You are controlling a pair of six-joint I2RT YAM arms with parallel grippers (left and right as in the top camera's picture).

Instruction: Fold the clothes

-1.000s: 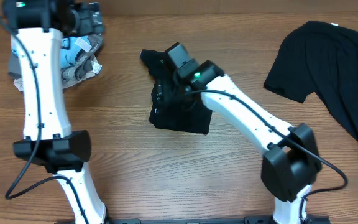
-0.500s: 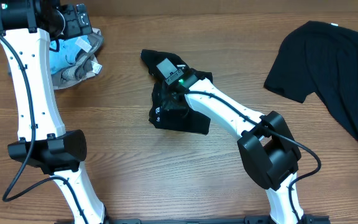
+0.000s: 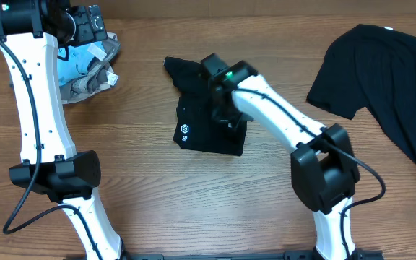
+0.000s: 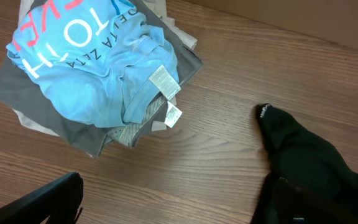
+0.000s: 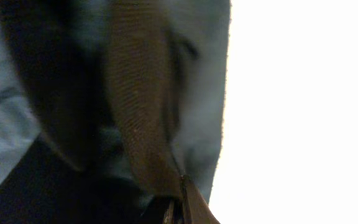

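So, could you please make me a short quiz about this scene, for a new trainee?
1. True or false: the white logo on the folded black shirt faces up.
2. In the overhead view, where does the light-blue bundle lie? A) upper left B) centre C) far right
3. Which gripper is over the folded black shirt?
Key: 1 true; 2 A; 3 the right gripper.
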